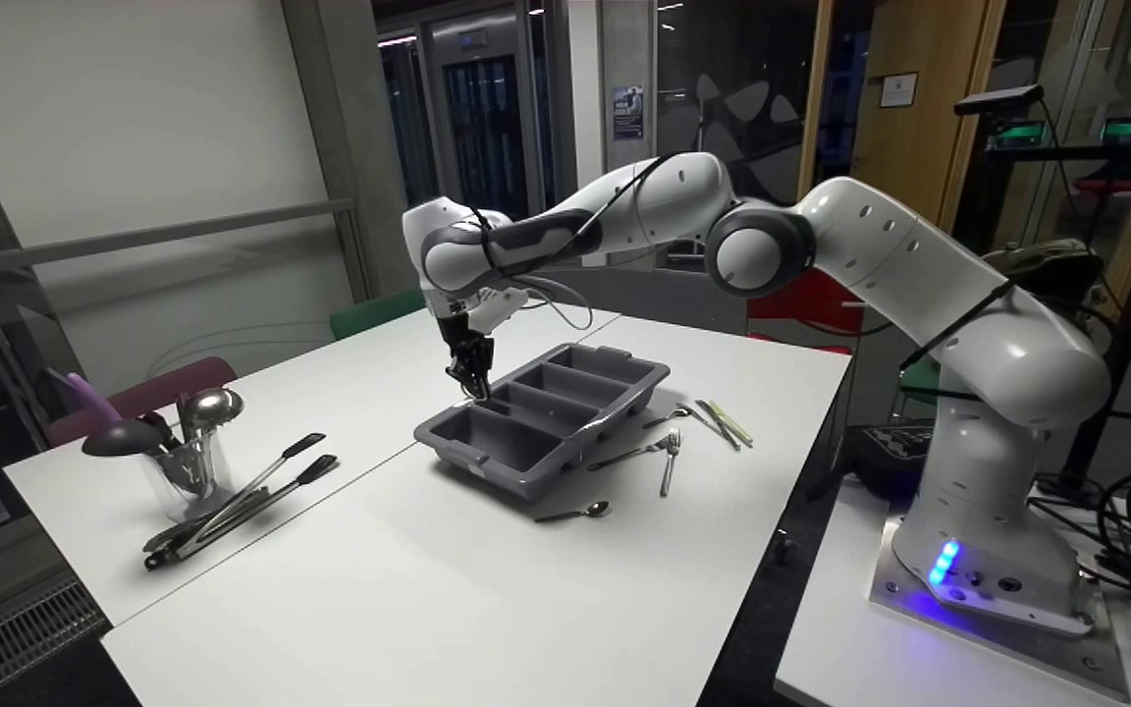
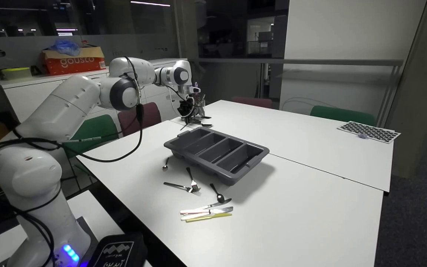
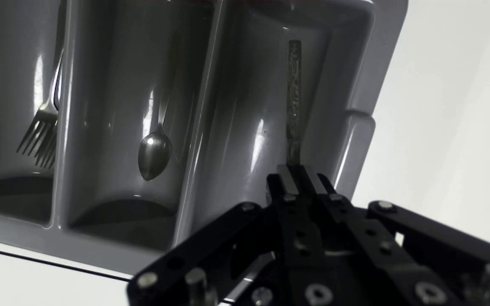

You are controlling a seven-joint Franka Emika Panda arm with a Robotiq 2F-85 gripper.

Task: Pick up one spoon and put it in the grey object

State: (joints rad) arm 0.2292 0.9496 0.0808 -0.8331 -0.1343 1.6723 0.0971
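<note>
The grey object, a dark grey tray with long compartments, stands on the table. My gripper is over its end compartment, near the rim by the table seam. The fingers look closed on a utensil with a patterned flat handle; its other end is hidden behind the fingers, so I cannot tell its kind. In the wrist view a spoon lies in the compartment beside it. Two more spoons lie on the table, a nearer spoon and another spoon.
Forks and knives lie beside the tray on the robot's side. Forks also lie in another compartment. Tongs and a clear holder with ladles stand farther along the table. A patterned board lies at the far edge.
</note>
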